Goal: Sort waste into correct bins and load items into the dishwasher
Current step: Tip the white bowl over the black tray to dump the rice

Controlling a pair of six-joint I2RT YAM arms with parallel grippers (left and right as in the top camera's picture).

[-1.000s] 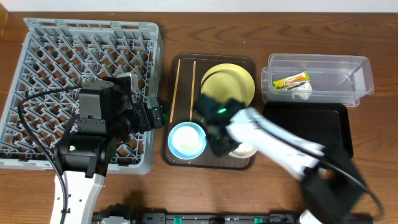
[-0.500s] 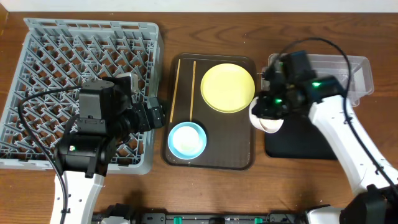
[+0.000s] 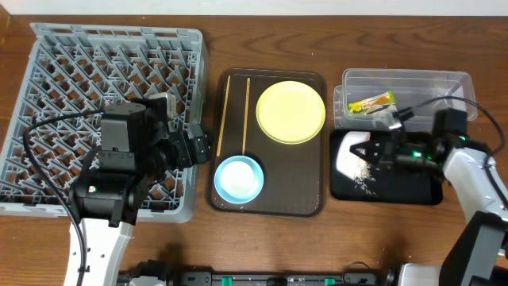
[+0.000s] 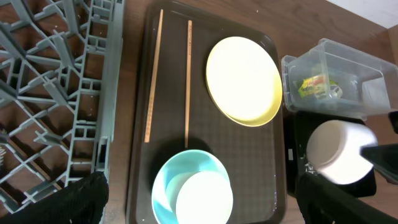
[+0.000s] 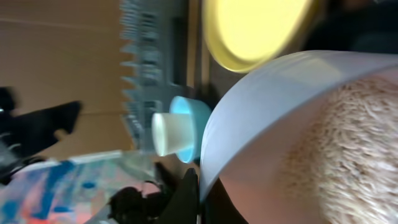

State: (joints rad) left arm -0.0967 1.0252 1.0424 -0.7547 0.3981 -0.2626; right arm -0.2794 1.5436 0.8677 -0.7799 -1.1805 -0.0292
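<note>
Looking down from overhead first: find the white bowl [image 3: 349, 156] tipped on its side above the left end of the black tray [image 3: 413, 187], clamped at the rim by the right fingers [image 3: 379, 152]. Sat on the near right corner of the brown serving tray [image 3: 278, 183] a second ago, then rode across in mid-air half a second ago. Now shedding rice grains [image 3: 363, 179] onto a tray that was bare of them before. Reads as the food waste reaching its bin, with the wrapper [image 3: 371, 103] and crumpled scrap [image 3: 387, 119] already lying in the clear tub [image 3: 460, 87]. Left on the serving tray: yellow plate [image 3: 290, 111], light blue bowl [image 3: 238, 177], two chopsticks [image 3: 225, 111]. No dish to be seen in the dish rack [image 3: 79, 63] yet, so loading probably all to come. Left fingers [image 3: 198, 145] parked at the rack's right edge, unmoved over the whole second.

Turning to the left wrist: left fingers spread apart and holding nothing, hanging over the near end of the serving tray. Small white cup [image 4: 204, 196] nested in the light blue bowl. White bowl seen side-on over the black tray.

Ending at the right wrist: bowl wall filling the frame, a grainy mass clinging inside, likely rice not yet out. One dark fingertip pressed against each side of the rim, so judging the grip firm rather than seeing it whole
</note>
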